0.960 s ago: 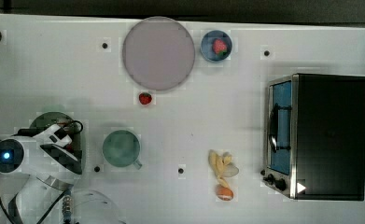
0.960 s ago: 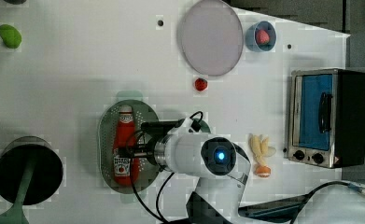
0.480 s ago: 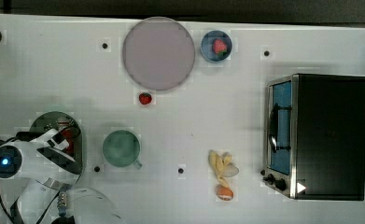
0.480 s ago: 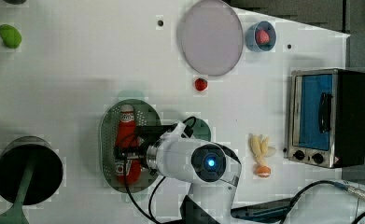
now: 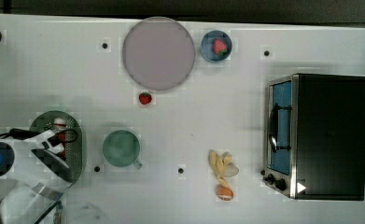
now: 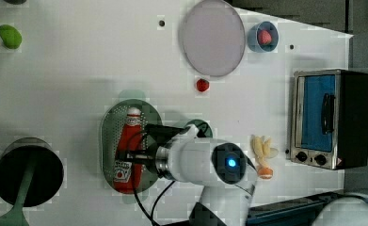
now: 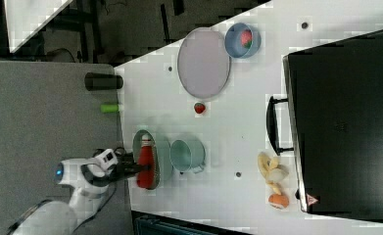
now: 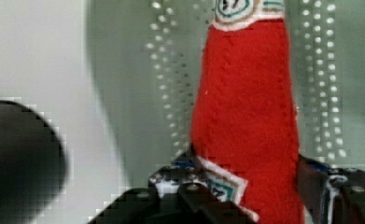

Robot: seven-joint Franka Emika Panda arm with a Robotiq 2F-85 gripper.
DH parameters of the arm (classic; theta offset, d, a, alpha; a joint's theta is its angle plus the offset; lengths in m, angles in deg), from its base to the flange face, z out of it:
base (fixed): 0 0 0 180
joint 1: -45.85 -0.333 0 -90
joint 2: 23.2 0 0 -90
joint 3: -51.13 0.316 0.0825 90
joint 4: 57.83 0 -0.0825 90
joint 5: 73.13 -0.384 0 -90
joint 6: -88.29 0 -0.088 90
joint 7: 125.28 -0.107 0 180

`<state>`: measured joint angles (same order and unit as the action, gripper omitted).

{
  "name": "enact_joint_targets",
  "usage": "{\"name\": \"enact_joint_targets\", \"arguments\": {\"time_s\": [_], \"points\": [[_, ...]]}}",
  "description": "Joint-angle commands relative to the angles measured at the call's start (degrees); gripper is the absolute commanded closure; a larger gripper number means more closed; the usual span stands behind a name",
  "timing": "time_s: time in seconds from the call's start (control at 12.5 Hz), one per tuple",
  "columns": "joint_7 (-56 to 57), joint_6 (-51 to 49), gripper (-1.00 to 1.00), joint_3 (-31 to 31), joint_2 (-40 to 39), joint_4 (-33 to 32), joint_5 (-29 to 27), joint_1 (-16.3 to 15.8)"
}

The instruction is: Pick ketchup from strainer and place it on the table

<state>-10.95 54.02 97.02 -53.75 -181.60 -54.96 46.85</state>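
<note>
One red ketchup (image 6: 127, 146), white cap, labelled

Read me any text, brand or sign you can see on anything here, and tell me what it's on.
Ketchup label: white-and-dark print, too blurred to read except for a "57".
Toaster oven lower front corner: a small white triangle mark, no letters legible.
Toaster oven knobs: no readable markings.
Nothing else on the table carries visible text.

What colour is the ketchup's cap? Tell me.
White, on the red ketchup lying in the strainer; the left view shows it best.
</note>
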Motion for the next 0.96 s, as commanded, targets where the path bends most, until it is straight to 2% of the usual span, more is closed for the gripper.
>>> {"name": "enact_joint_targets", "arguments": {"time_s": [0.08, 0.24, 0.48, 0.72, 0.96], "points": [[0.88, -6.25, -0.13, 8.04, 6.98, 2.91, -7.65, 5.67], [6.21, -15.1, -0.13, 11.33, 8.83, 6.69, -11.89, 9.04], [12.99, -26.18, -0.13, 12.19, 10.1, 13.53, -12.79, 12.51], [15.92, -32.08, -0.13, 12.05, 11.09, 18.78, -12.64, 16.86], [20.01, -34.6, -0.13, 11.84, 12.1, 22.16, -12.14, 22.52]]}}
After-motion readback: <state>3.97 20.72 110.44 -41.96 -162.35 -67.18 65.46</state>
